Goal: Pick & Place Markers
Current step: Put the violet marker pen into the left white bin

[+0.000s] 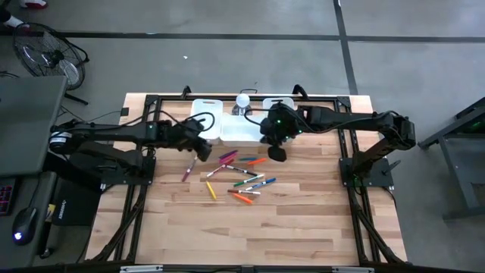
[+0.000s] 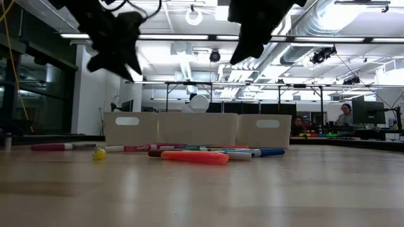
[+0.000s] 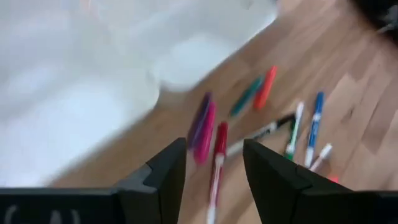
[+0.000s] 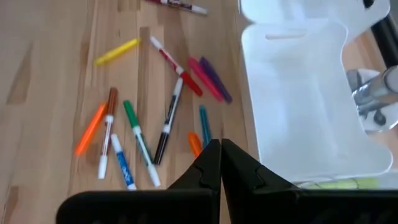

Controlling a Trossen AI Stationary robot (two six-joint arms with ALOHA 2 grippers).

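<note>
Many markers (image 1: 241,179) scattered on table, left claw (image 3: 214,163) parted and empty, right claw (image 4: 220,163) clenched, empty

Bright ceiling lamps (image 2: 194,17) lit the room evenly, while the left wrist view was smeared with blur.

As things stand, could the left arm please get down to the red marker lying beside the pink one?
Probably yes. The left pincer hangs open above the table, with the red marker showing straight through the gap between its fingers. Nothing lies over that marker; the pink marker beside it is close, though.
</note>
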